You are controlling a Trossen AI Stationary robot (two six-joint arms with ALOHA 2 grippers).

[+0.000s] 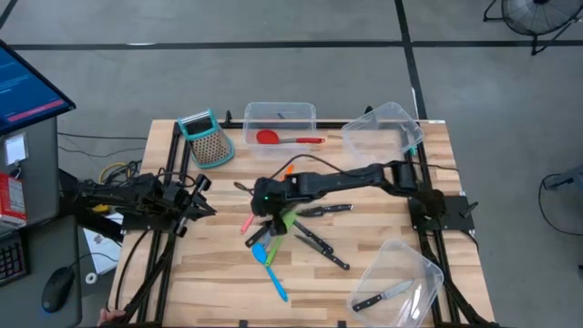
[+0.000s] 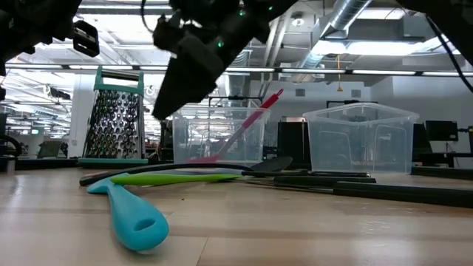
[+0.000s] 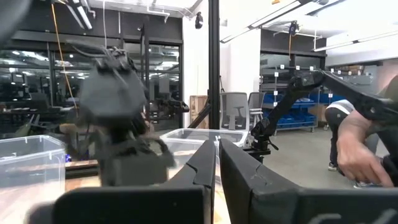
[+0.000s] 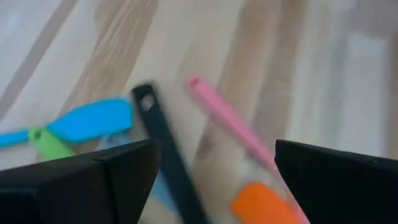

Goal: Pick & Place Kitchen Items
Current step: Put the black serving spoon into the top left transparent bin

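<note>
A pile of kitchen items lies mid-table: a pink-handled utensil [image 4: 230, 118], an orange one [image 4: 264, 205], a black handle [image 4: 165, 155], a green utensil [image 1: 288, 222], a blue spoon [image 2: 129, 214] and black-handled knives [image 1: 321, 244]. My right gripper [image 1: 262, 211] hangs open over the pile, slanting down. In its wrist view, its fingers stand on either side of the pink and black handles, above them. A red-headed spatula [image 1: 287, 138] leans in the far bin. My left gripper [image 1: 205, 196] waits shut at the table's left edge.
A teal-framed grater [image 1: 208, 138] stands at the far left. Clear bins sit at the far middle [image 1: 279, 117], far right [image 1: 383, 132] and near right [image 1: 401, 282], the last holding a knife [image 1: 383, 296]. A person [image 3: 367, 143] shows beyond the table.
</note>
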